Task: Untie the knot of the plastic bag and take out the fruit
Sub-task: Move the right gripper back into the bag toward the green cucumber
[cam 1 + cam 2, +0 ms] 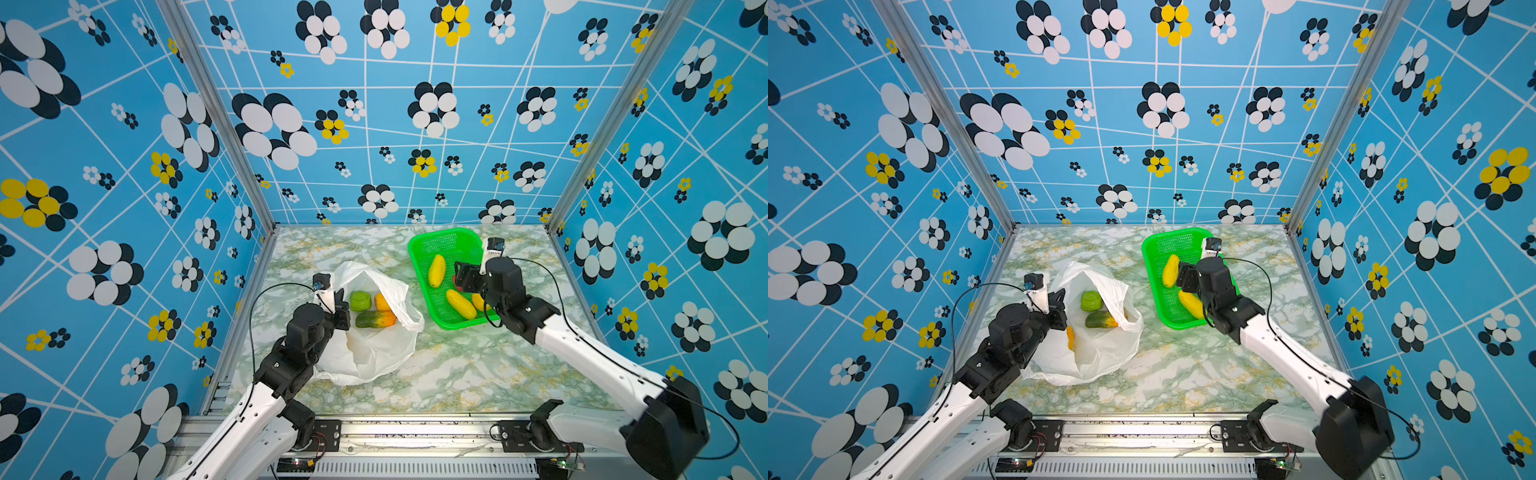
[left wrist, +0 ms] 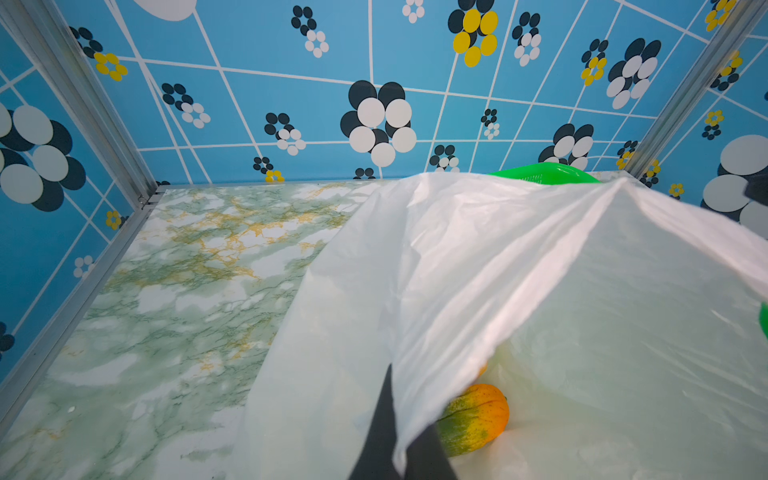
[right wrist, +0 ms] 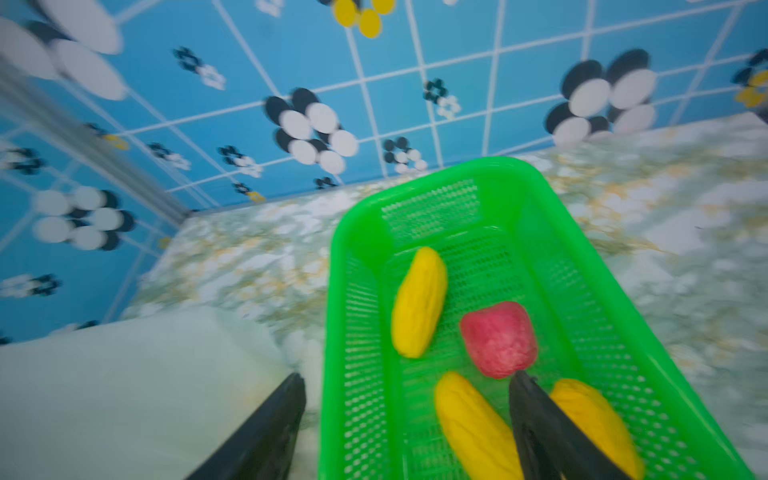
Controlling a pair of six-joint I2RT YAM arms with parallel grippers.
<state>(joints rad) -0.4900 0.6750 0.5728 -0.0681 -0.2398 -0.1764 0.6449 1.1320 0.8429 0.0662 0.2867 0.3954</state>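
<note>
The green-orange long fruit [image 1: 376,320] lies sideways, orange end toward basket [image 1: 449,245].

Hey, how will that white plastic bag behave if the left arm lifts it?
Probably floppy: the plastic bag lies crumpled and drapes from the shut fingers of the left gripper. Likely light itself, yet the fruit inside may roll toward the low side. The thin film might slip.
</note>
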